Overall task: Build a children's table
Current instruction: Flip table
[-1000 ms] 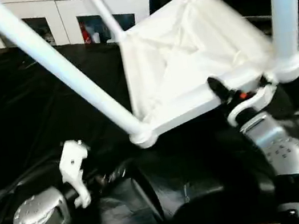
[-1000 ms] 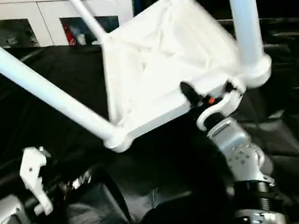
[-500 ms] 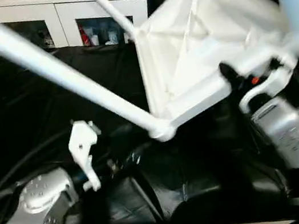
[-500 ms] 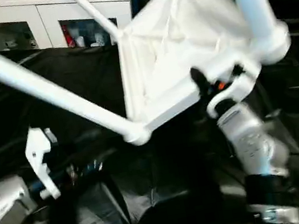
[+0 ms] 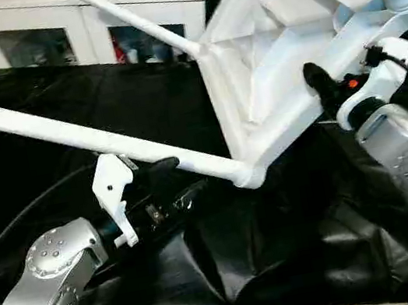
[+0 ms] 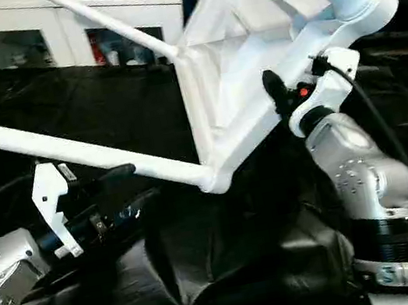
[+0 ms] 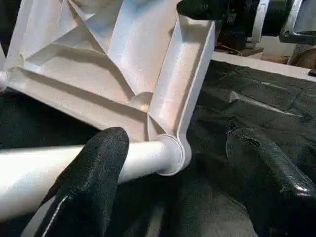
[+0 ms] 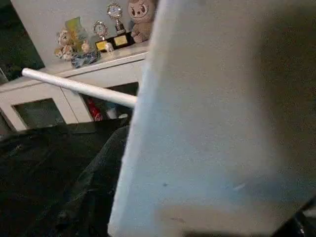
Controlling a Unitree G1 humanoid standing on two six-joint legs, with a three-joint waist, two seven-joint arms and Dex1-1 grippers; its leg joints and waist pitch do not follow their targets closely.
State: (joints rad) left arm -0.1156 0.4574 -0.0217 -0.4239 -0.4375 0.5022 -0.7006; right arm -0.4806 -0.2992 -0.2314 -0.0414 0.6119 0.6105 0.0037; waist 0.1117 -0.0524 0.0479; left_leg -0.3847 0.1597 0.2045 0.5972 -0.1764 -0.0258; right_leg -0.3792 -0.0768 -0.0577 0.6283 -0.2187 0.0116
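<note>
Pincer (image 5: 318, 93) on my right is clamped on the tilted table's (image 5: 271, 38) rim above the black-draped worktop (image 5: 61, 106), my left pincer (image 7: 182, 163) spread apart beside a leg (image 5: 107, 143), so I'd swing slowly, legs clear; no writing is legible.

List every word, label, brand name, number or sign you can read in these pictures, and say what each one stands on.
No text can be read with confidence.
Small sticker on the left gripper's white bracket: too small to read.
Marking low on the right arm's base ring: blurred, not legible.
Plaques and trophies on the cabinet top: too small to read.
The children's table: no print visible.
</note>
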